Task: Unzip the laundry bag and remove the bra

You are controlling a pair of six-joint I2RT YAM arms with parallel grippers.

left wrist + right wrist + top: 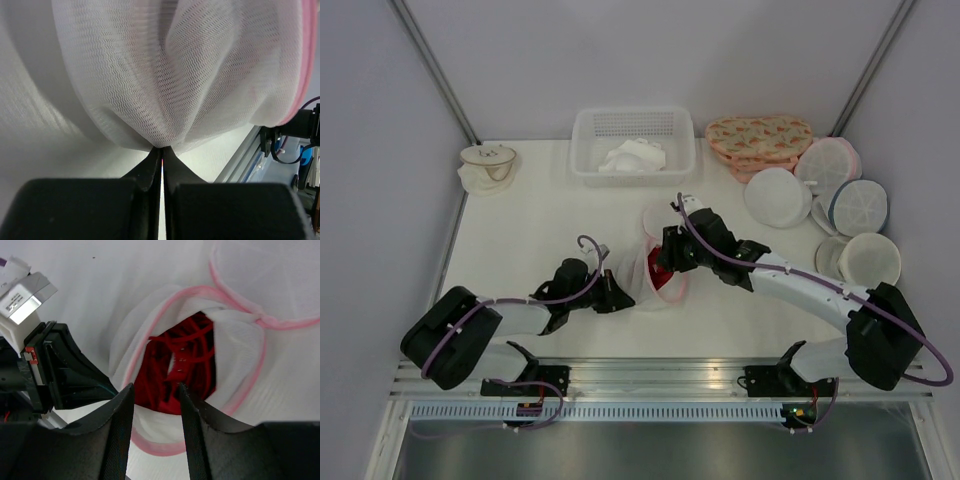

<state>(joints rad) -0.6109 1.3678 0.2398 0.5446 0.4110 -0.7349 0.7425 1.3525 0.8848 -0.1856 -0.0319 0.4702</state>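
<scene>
The laundry bag [652, 268], white mesh with a pink zip rim, lies open at the table's middle. The dark red bra [662, 272] sits inside it and shows clearly through the opening in the right wrist view [177, 367]. My left gripper [622, 296] is shut on a pinch of the bag's mesh [161, 146] at its left side. My right gripper [155, 388] is open, its jaws apart just above the bag's opening [200, 365] and the bra, touching nothing that I can see. In the top view the right gripper [670, 255] hangs over the bag.
A white basket [633, 145] with a white cloth stands at the back. Several round bags [840, 200] and a floral bag [760, 138] lie at the back right. A small cream bag [488, 165] lies at the back left.
</scene>
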